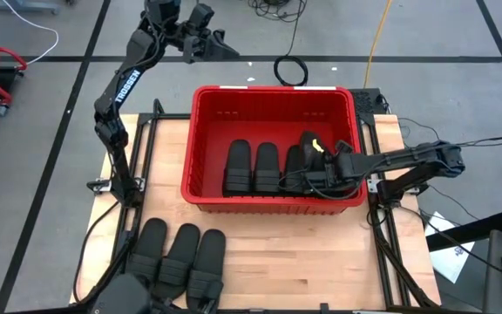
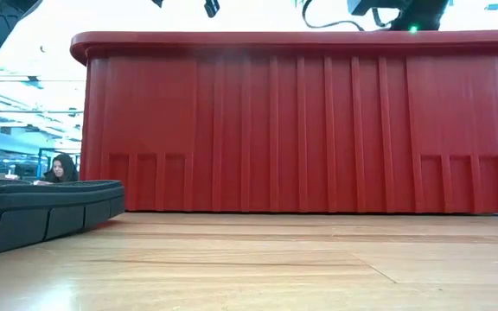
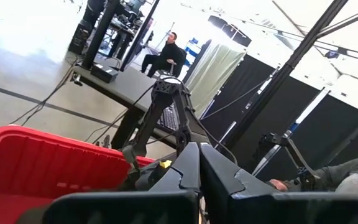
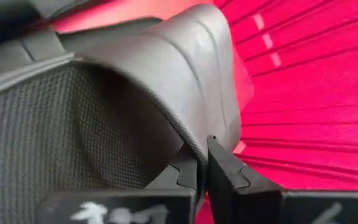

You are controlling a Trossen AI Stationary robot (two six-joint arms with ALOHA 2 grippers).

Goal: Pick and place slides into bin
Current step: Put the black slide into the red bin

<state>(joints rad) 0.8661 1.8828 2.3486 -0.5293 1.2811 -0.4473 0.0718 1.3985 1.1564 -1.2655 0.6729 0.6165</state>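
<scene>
Slides first: you've got three of them lined up side by side on the floor of the bin, toward its near wall, plus a fourth slide at the right end of that row, sitting higher and tilted. Another three slides lie in a row on the wooden table in front of the bin, near the left front corner. From the low view one of those fills the left edge, with the bin's ribbed red wall right behind it.

Your right gripper is down inside the bin at the right end of the row. In its wrist view the fingers are pressed together, and they look pinched on the strap edge of the tilted slide, red bin wall just beyond.

Your left gripper is parked up high, past the bin's far-left corner and off the table, fingers pressed together with nothing between them. There's a person sitting in the room behind.
</scene>
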